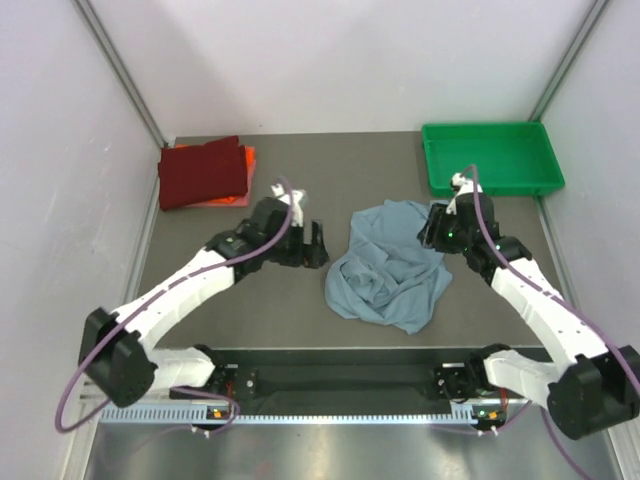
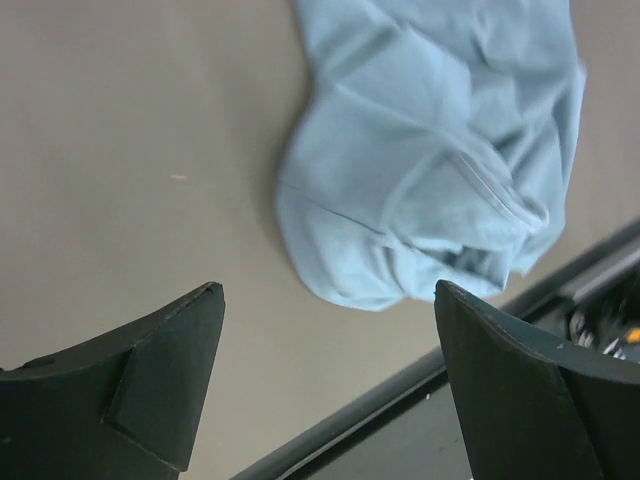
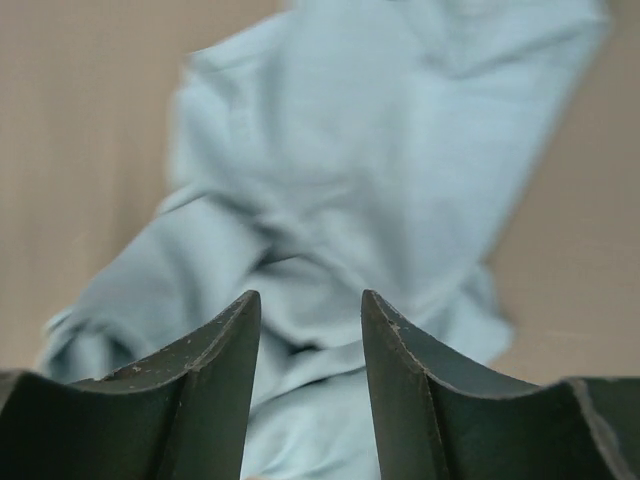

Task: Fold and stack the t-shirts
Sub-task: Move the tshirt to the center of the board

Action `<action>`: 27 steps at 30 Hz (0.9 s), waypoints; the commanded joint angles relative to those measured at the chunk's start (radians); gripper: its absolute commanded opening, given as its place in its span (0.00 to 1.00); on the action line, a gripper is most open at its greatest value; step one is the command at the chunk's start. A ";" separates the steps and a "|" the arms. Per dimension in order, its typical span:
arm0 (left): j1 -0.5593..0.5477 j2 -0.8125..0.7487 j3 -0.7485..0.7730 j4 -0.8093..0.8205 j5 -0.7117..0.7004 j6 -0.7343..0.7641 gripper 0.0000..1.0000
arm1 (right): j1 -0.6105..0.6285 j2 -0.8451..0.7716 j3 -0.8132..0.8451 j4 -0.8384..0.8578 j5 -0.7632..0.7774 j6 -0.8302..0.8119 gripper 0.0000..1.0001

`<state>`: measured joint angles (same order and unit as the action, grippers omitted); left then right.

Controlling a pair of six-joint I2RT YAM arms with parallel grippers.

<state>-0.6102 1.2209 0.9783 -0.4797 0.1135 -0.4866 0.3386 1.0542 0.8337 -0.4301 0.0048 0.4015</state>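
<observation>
The dusty grey-blue t-shirt point(image 1: 388, 265) lies unfolded in a crumpled heap a little right of centre. Its cloth is bunched into ridges, with a narrower part reaching toward the far side and a broader rounded mass on the near side. In the far left corner the dark red t-shirt point(image 1: 203, 172) lies folded into a flat rectangle on top of the folded orange t-shirt point(image 1: 248, 159), which shows only as a strip along its right and near edges.
</observation>
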 commanded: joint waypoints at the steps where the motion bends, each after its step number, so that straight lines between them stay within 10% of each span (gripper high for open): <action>1: -0.101 0.074 0.077 0.128 0.000 0.058 0.90 | -0.088 0.047 0.022 0.027 0.008 0.014 0.45; 12: -0.210 0.379 0.204 0.223 0.047 0.095 0.91 | -0.144 0.038 -0.057 0.063 -0.062 0.026 0.46; 15: -0.215 0.411 0.214 0.208 0.051 0.074 0.69 | -0.145 0.030 -0.064 0.068 -0.069 0.023 0.46; 16: -0.215 0.411 0.215 0.187 0.025 0.057 0.37 | -0.145 0.029 -0.064 0.073 -0.080 0.020 0.46; 20: -0.180 0.358 0.224 0.008 -0.194 0.014 0.03 | -0.145 0.036 -0.068 0.088 -0.115 0.025 0.46; 27: 0.059 0.212 0.045 -0.117 -0.319 -0.050 0.03 | -0.138 0.082 -0.122 0.185 -0.178 0.068 0.43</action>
<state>-0.6407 1.4918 1.0721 -0.4992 -0.1036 -0.4992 0.2016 1.1187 0.7197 -0.3283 -0.1337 0.4397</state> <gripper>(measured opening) 0.038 0.443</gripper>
